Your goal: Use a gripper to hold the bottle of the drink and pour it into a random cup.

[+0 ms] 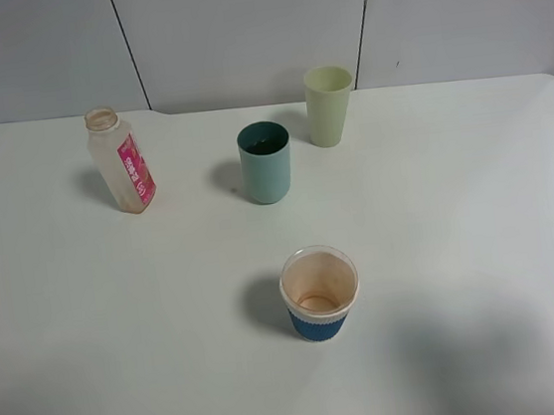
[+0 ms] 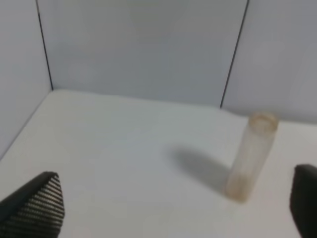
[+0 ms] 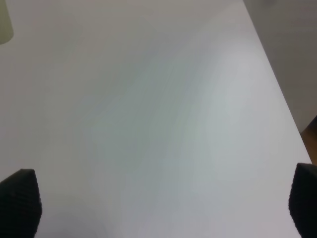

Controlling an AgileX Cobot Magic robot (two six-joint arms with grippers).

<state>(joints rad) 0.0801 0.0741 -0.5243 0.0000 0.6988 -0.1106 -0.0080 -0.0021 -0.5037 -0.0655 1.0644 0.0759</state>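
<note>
From the high camera the white table (image 1: 477, 205) carries four things: one capless clear bottle (image 1: 122, 161) with a pink-red label, upright at the upper left, and three cups, namely one teal tumbler (image 1: 266, 162) just above the frame's centre, one pale yellow-green tumbler (image 1: 329, 104) just up and right of it, and one white paper cup with a blue sleeve (image 1: 319, 293) below centre; no arm appears in this view. The bottle looks nearly empty, and the paper cup's inside is brown-stained. In the left wrist view the left gripper (image 2: 178, 208) hangs above the table with its two dark ribbed fingertips (image 2: 37, 203) spread wide at the lower corners, nothing between them; the one bottle (image 2: 250, 156) stands ahead, right of centre. In the right wrist view the right gripper (image 3: 163, 206) likewise has its fingertips wide apart over bare table, holding nothing, with a sliver of the pale cup at the upper left edge
</note>
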